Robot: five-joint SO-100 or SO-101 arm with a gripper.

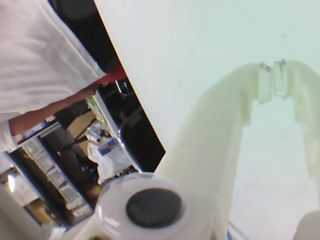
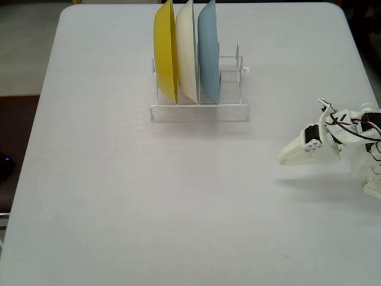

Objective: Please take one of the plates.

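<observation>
Plates: three of them stand on edge in a white wire rack (image 2: 199, 111) at the far middle of the bench (image 2: 119, 190) in the fixed view. There's a yellow plate (image 2: 165, 53), a cream plate (image 2: 186, 53) and a light blue plate (image 2: 208, 53), and I don't see an orange one. The tool (image 2: 284, 158) sits well apart from them, near the right edge. The wrist view misses the rack completely but shows the tool (image 1: 272, 80) with its tips pressed together on nothing, plus someone in a white shirt (image 1: 35, 50) past the bench edge.
</observation>
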